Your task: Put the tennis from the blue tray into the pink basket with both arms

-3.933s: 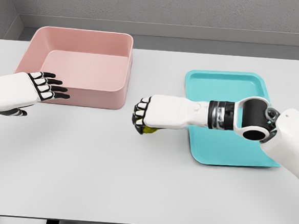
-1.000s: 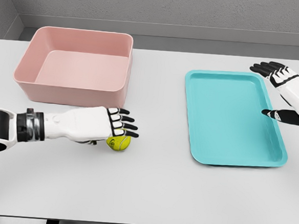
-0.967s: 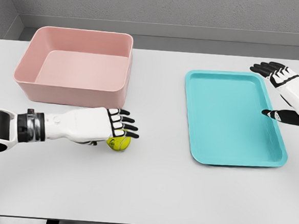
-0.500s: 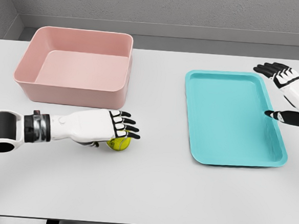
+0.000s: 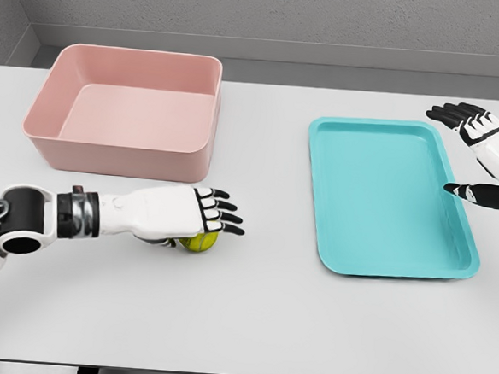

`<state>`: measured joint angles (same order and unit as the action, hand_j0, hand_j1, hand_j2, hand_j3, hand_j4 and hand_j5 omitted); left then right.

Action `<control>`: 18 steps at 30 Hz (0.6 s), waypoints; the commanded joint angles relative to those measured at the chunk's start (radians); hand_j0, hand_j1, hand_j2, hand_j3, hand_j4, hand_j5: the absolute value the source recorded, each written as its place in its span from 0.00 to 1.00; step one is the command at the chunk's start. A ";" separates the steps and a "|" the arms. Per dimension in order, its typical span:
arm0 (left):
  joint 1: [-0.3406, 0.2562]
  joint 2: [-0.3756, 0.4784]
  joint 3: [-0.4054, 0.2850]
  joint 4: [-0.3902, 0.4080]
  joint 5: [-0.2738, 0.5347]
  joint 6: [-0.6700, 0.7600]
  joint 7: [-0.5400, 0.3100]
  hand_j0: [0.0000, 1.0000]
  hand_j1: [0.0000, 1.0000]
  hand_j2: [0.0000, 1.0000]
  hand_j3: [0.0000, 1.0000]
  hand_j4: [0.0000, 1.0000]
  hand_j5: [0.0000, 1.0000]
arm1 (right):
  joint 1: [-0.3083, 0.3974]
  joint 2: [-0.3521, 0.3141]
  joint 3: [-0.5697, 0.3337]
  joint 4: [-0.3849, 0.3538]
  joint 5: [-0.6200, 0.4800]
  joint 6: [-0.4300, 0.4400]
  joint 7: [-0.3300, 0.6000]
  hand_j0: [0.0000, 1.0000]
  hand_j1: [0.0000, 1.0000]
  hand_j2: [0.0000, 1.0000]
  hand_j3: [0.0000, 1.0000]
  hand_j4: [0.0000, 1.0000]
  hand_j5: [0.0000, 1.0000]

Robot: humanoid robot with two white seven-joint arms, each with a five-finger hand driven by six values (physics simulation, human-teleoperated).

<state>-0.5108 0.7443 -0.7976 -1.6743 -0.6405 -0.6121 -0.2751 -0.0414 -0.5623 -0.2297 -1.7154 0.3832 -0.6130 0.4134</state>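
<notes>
Left hand (image 5: 181, 216) lies flat over the tennis ball (image 5: 198, 241), fingers straight and not closed on it.

The ball rests on the white table (image 5: 249, 315) tucked under that palm, out in front of the pink basket (image 5: 128, 110). Right hand (image 5: 485, 156) hangs loose-fingered and empty by the blue tray (image 5: 386, 196), at its far right edge.

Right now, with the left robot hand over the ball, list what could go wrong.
1. The left robot hand lies over the tennis ball with fingers spread, not curled round it; the ball may roll off across the table when pressed.
2. The pink basket has a raised wall nearest the ball; a low lift could knock the ball against it.
3. The right robot hand hovers open by the blue tray, too far to steady the ball.
</notes>
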 commanded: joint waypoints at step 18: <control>0.000 -0.002 -0.006 0.018 0.012 0.001 -0.049 0.43 0.43 0.43 0.43 0.43 0.43 | 0.002 -0.001 -0.006 -0.001 -0.007 0.002 -0.001 1.00 1.00 1.00 1.00 1.00 1.00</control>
<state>-0.5093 0.7421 -0.8023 -1.6562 -0.6249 -0.6093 -0.3168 -0.0368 -0.5623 -0.2356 -1.7148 0.3833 -0.6130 0.4140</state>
